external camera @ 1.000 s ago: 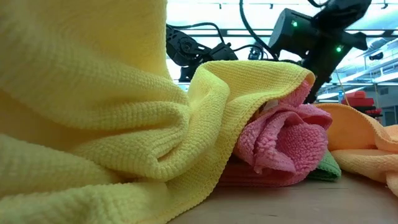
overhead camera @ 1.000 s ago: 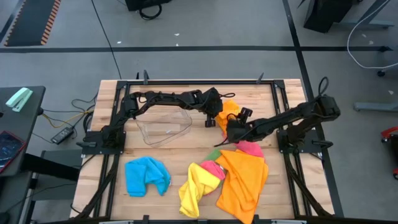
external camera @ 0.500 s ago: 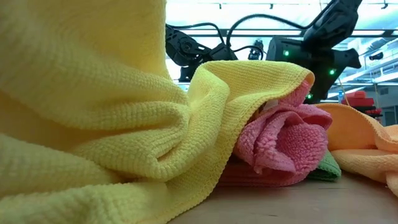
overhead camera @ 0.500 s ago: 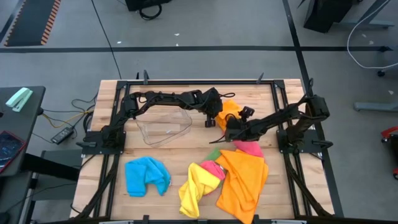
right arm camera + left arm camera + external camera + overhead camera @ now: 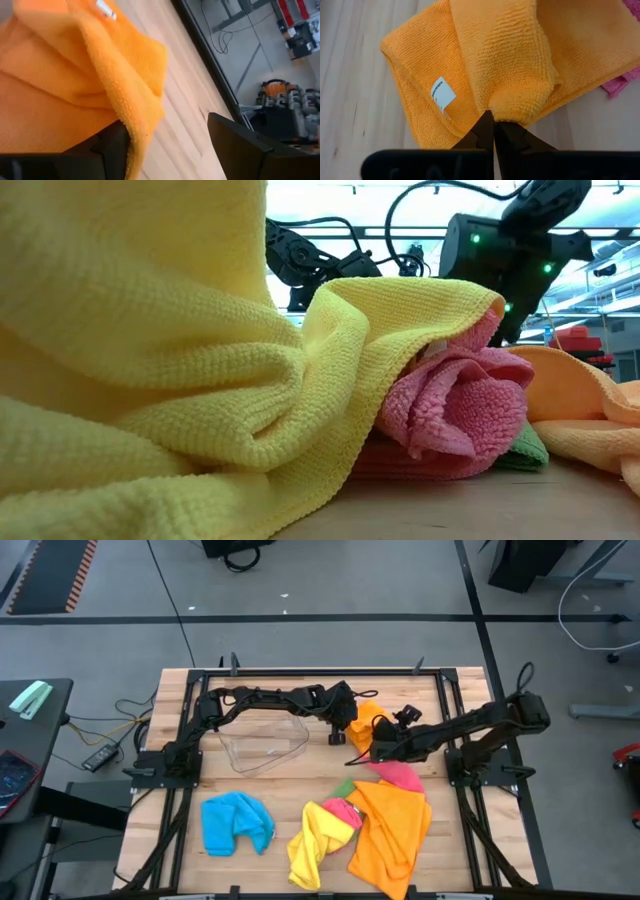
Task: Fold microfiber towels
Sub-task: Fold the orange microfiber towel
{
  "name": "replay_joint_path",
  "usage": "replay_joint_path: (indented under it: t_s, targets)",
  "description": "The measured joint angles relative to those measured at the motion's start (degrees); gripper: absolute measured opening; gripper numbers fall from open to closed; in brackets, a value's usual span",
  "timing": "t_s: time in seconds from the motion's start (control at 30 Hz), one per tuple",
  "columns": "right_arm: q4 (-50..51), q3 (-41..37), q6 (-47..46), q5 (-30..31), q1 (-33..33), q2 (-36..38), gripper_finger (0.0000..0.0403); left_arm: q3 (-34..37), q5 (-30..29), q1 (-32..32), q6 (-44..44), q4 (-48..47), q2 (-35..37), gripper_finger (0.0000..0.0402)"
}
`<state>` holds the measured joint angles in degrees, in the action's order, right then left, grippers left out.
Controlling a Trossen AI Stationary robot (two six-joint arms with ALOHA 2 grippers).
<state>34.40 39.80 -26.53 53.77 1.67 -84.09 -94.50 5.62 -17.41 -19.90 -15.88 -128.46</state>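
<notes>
1. From above, we see the left gripper and the right gripper meeting at a small orange towel near the table's far edge, just beside a clear tub. Blue, yellow, pink and larger orange towels lie nearer the front.
2. At table height, a yellow towel fills the frame, a pink one tucked beside it.
3. At the left wrist, closed fingers pinch a fold of the orange towel.
4. At the right wrist, wide-open fingers straddle the towel's edge.
</notes>
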Motion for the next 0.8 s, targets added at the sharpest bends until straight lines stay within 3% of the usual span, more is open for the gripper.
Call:
replay_joint_path:
  t_s: [0.3, 0.6, 0.8]
  targets:
    - [3.70, 0.01, -3.29, -1.37, 0.00, 3.60, 0.0259, 0.00, 0.03, 0.52, -0.24, 0.33, -0.02, 0.0035]
    - [8.18, -0.05, -7.68, -3.40, 0.00, 2.92, 0.0259, 0.00, 3.68, 3.73, -1.79, 2.73, -0.02, 0.0013]
    - [9.45, -0.05, -6.04, -7.17, 0.23, 5.53, 0.0259, 0.00, 3.76, 6.10, -1.74, 6.60, -0.02, 0.0020]
